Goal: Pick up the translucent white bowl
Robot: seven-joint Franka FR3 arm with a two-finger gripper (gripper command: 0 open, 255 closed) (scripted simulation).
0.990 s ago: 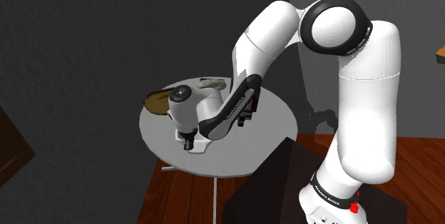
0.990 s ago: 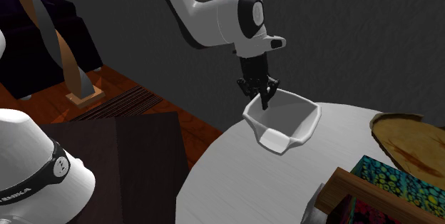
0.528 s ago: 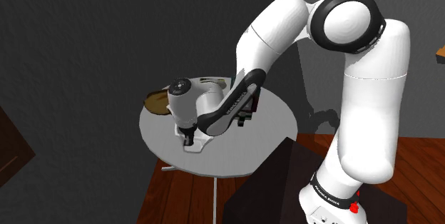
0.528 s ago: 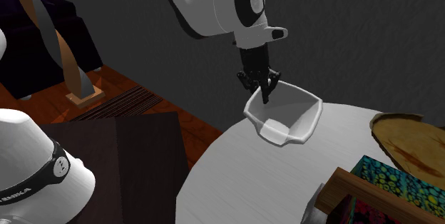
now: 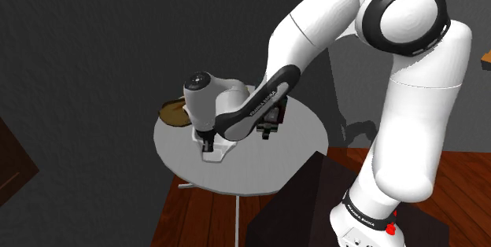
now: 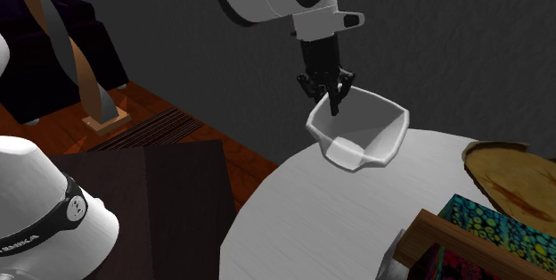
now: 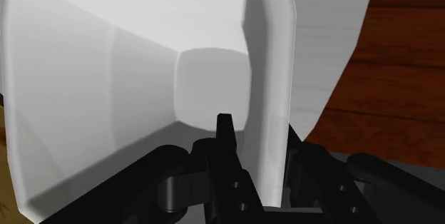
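Since the earlier frame, the arm has risen and taken the white bowl (image 6: 363,129) up with it. In the second exterior view, the bowl now sits higher against the dark wall than it did a second ago. Its base looks to have come clear of the round white table (image 6: 356,229). The gripper (image 6: 333,102) is clamped on the bowl's near wall. In the wrist view you see one black finger (image 7: 225,128) inside the bowl and the other outside it, with the rim pinched between them. The bowl hangs tilted from that single pinch, above the table's edge nearest the arm, well apart from the wooden dish (image 6: 512,176). You can judge the pick as essentially made. The risk now is the bowl swinging or slipping at the rim, so keep your lift slow and straight.
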